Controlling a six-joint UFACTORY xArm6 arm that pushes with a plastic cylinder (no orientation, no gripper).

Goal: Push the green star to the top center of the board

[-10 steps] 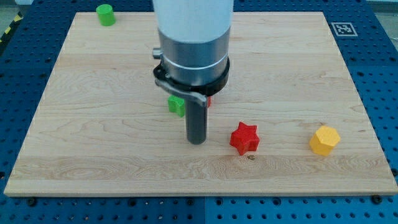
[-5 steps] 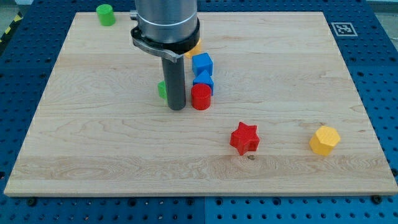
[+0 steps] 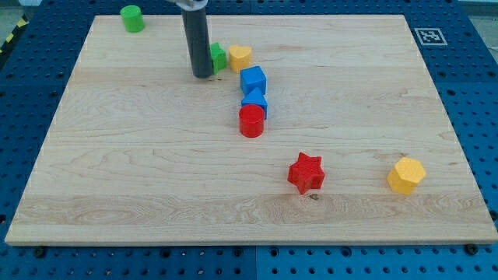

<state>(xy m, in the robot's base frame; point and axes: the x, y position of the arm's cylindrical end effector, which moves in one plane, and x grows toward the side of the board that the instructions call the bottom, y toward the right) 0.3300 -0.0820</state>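
Near the top of the board [image 3: 117,155], slightly left of centre: my tip [image 3: 202,75], down on the wood. No jaws there, only a plain rod end, so holds nothing and merely pushes. Touches or nearly touches the green star [image 3: 219,57] at 2 o'clock, with the rod hiding the star's left part. Just beyond, at the star's 3 o'clock: a yellow block [image 3: 241,56], touching or almost so.

Likely to go wrong in three ways. Pushing toward 3 o'clock would probably shove the yellow block along too. Pushing off-centre against a pointed, lobed shape with a round rod could spin the star and let it slip aside. Pushing too hard toward 12 o'clock risks sending it off the top edge, already near.

From the tip at 4 to 5 o'clock, a close column: blue cube [image 3: 252,78], blue block [image 3: 254,101] of unclear shape, red cylinder [image 3: 251,121]. Farther out at 5 o'clock, a red star [image 3: 306,172]; well apart at 4 o'clock, a yellow hexagon [image 3: 406,174]. Alone at 10 o'clock, in the top left corner, a green cylinder [image 3: 132,17].

All blocks matte, hard-looking plastic, light enough to slide easily. Pale, smooth, straight-grained wood underneath, giving little grip. Dark, smooth, cylindrical rod. Printed tag [image 3: 427,35] at the top right corner; blue perforated table [image 3: 475,85] all around.
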